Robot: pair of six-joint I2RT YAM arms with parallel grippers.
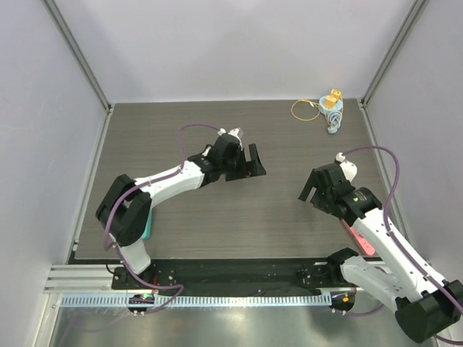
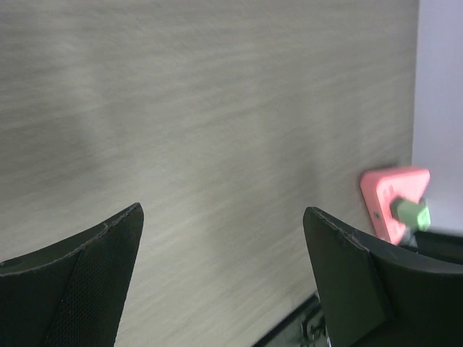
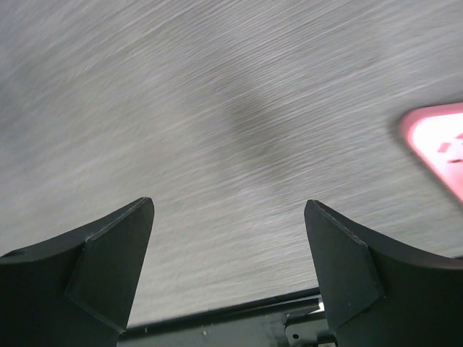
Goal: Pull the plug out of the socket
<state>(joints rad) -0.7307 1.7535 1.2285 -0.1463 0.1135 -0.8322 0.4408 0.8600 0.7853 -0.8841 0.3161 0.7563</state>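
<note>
Spread wide and gripping nothing, my left claw (image 1: 244,163) hung over the middle of the wood-grain table (image 1: 166,137), with only bare tabletop between its dark fingers (image 2: 79,282). My right claw (image 1: 312,189) was just as open and empty, over the right part of the table. Its own wrist view was blurred.

The pink socket (image 1: 359,238) lay at the near right, close to the table's right edge and partly hidden under my right arm in the top view. From my left wrist I saw a green plug (image 2: 412,213) seated in it. Neither claw touched socket or plug; the right one was the nearer.

A teal block (image 1: 147,225) sat by my left arm's base, and a small blue-and-yellow object (image 1: 333,108) with a yellow wire loop (image 1: 304,110) lay in the far right corner.
</note>
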